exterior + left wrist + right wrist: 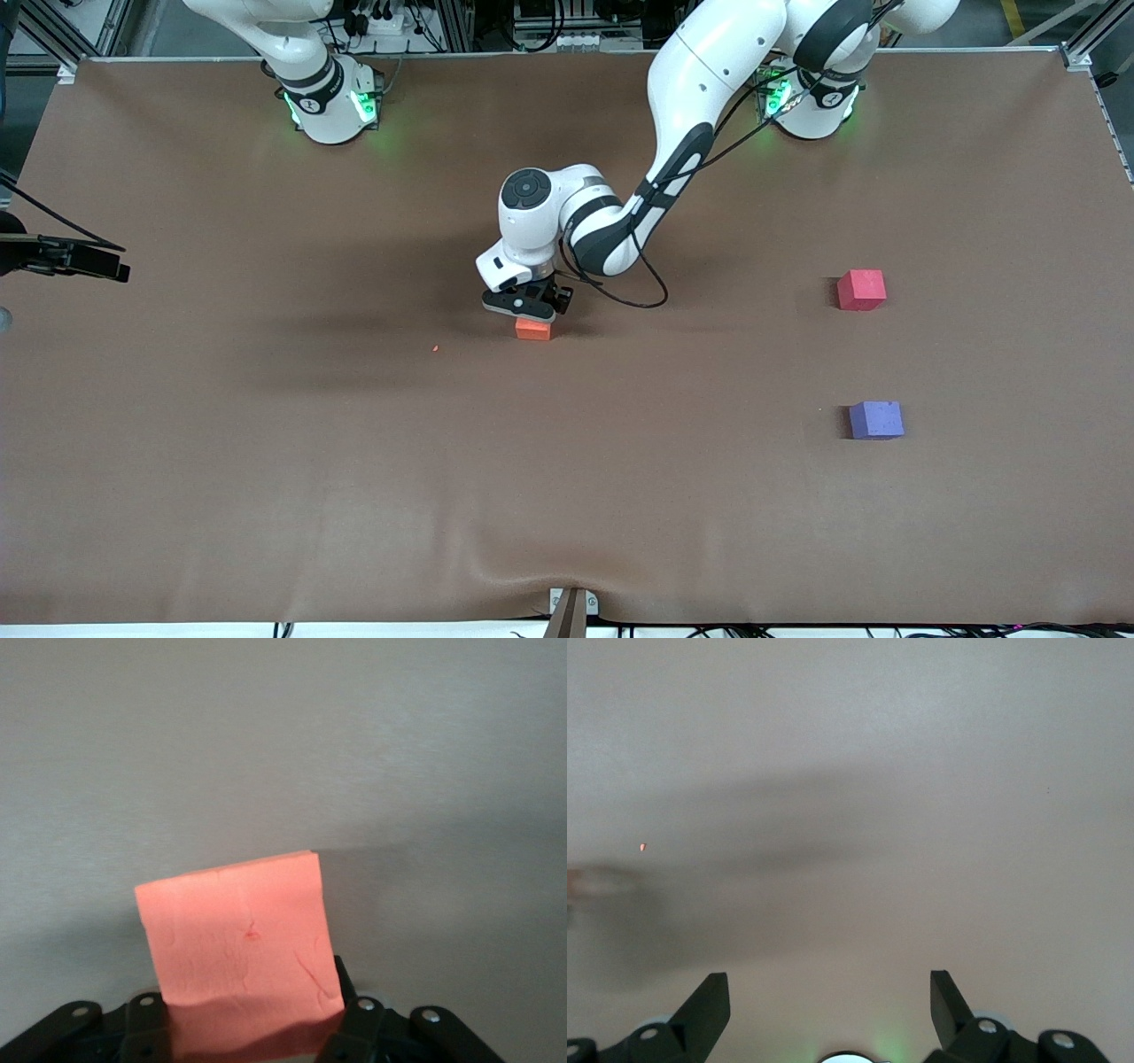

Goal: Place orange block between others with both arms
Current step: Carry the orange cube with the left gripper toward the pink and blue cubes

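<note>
Brown table cover (266, 461), metal frame rails (1094, 40), cabling along the edge

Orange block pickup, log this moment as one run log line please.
left gripper: closing on orange block, mid-table | right gripper: open, waiting | red cube, purple cube: untouched, apart

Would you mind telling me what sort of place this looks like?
Probably a robotics lab: two white arms bolted at a brown-covered table, aluminium framing at its edge, and foam test cubes.
</note>
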Robot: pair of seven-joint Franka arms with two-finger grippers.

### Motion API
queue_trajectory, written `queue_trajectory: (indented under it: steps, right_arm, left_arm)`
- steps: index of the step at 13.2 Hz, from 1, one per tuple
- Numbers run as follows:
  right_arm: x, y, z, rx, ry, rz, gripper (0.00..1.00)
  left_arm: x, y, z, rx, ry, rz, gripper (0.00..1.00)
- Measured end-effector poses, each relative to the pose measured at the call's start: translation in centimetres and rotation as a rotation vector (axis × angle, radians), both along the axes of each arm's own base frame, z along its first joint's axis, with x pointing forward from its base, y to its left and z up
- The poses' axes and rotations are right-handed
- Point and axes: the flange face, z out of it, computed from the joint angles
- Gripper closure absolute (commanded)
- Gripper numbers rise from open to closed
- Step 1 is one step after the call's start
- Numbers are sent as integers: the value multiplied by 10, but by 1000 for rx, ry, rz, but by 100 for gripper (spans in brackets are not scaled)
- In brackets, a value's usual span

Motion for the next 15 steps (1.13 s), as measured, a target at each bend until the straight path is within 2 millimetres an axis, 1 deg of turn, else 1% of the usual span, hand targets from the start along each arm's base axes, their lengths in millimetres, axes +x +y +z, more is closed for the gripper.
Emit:
queue_trajectory:
  steps: [1, 2, 3, 4, 5, 6, 7, 8, 9, 11, 12, 13, 15]
  right_arm:
    - [0, 0, 0, 0, 0, 0, 0]
    - [0, 0, 0, 0, 0, 0, 0]
    - [0, 0, 0, 0, 0, 0, 0]
    - [0, 0, 0, 0, 0, 0, 0]
    - [0, 0, 0, 0, 0, 1, 0]
    - [0, 0, 0, 0, 0, 1, 0]
    - [0, 1, 0, 0, 0, 1, 0]
    - [0, 0, 0, 0, 0, 1, 0]
    - [0, 1, 0, 0, 0, 1, 0]
    - [0, 0, 0, 0, -1, 1, 0]
    - [0, 1, 0, 0, -1, 1, 0]
    - [0, 1, 0, 0, -1, 1, 0]
    - [0, 1, 0, 0, -1, 2, 0]
  left_arm:
    - [3, 4, 8, 37, 9, 16, 100]
    - [6, 8, 24, 74, 15, 36, 100]
    - [11, 13, 49, 102, 14, 59, 100]
    - [20, 22, 81, 122, 8, 89, 100]
    - [31, 35, 115, 130, -2, 126, 100]
    - [46, 53, 147, 130, -11, 176, 100]
    - [61, 74, 170, 133, -14, 226, 100]
    - [78, 99, 182, 140, -12, 277, 100]
    - [95, 124, 182, 151, -3, 325, 100]
    - [130, 176, 169, 170, 19, 421, 100]
    - [150, 206, 168, 170, 25, 476, 100]
    - [170, 239, 171, 165, 26, 532, 100]
    - [198, 295, 177, 158, 28, 620, 100]
